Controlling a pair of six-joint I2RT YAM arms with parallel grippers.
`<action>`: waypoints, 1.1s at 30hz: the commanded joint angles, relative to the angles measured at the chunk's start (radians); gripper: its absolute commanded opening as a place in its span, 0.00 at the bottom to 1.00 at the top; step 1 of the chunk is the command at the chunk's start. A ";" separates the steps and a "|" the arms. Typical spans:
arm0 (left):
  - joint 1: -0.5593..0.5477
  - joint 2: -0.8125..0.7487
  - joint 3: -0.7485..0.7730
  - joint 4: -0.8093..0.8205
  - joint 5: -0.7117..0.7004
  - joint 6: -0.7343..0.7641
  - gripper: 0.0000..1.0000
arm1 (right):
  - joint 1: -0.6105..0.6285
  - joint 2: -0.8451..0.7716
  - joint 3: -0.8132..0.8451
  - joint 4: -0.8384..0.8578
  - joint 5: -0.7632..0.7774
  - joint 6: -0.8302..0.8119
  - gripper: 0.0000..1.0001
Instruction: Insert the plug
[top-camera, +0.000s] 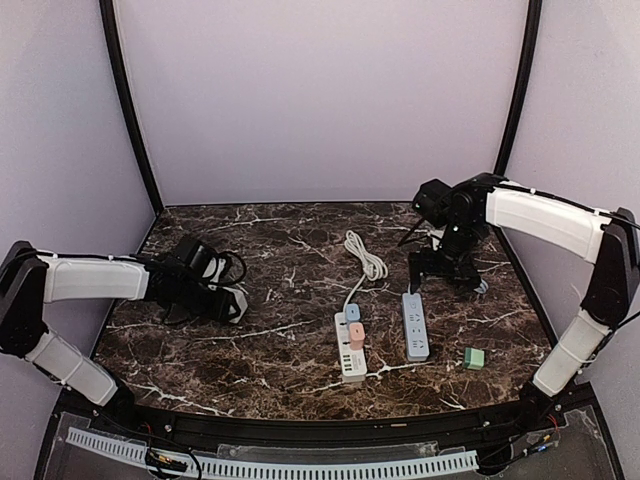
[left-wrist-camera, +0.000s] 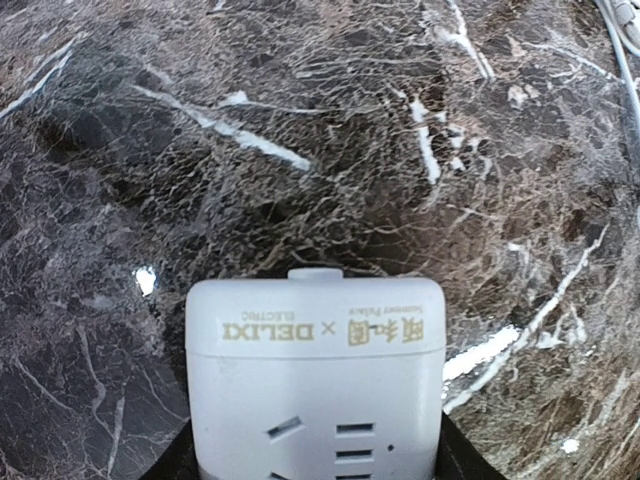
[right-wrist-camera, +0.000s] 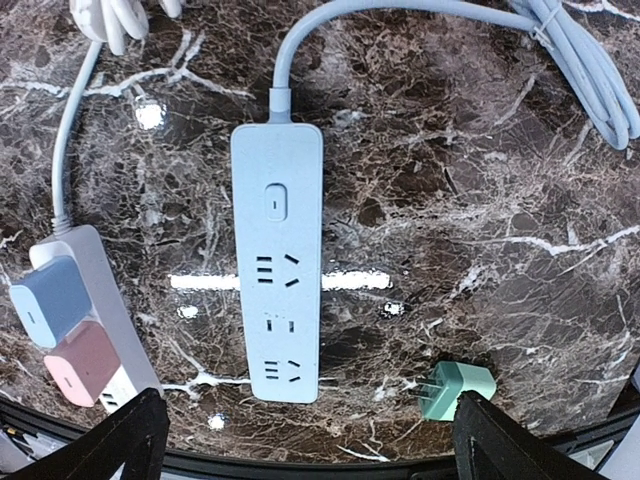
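So the left gripper (top-camera: 230, 303) is clamped on a white DELIXI adapter (left-wrist-camera: 315, 380). In the left wrist view its socket face is up, with the dark fingers (left-wrist-camera: 168, 462) hugging both sides. It's low over the left part of the dark marble table (top-camera: 280, 375), well away from everything else, and I can't tell if the adapter actually touches the surface.

The right gripper (top-camera: 440, 268) is spread wide with nothing in it. It hangs above the far, cord end of the grey power strip (right-wrist-camera: 277, 260), which lies flat with its sockets facing up.

The green plug (right-wrist-camera: 455, 388) is lying loose on the table just right of the near end of that strip, not touching it (prongs point toward the strip, from the wrist cam).

Left of the grey strip there's a white power strip (top-camera: 351, 350), roughly parallel to it and close by. It has a blue plug (right-wrist-camera: 48, 300) and a pink plug (right-wrist-camera: 78, 366) seated one behind the other in it. Its white cord (top-camera: 366, 255) is bundled up farther back on the table.
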 joint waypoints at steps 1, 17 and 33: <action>-0.005 -0.060 0.083 -0.100 0.116 0.010 0.14 | -0.002 -0.052 0.059 -0.020 -0.020 -0.012 0.99; -0.005 -0.237 0.106 0.145 0.673 -0.165 0.15 | 0.000 -0.270 -0.001 0.347 -0.428 0.191 0.99; -0.077 -0.200 0.279 0.081 0.689 0.096 0.02 | 0.126 -0.347 -0.022 0.504 -0.526 0.550 0.99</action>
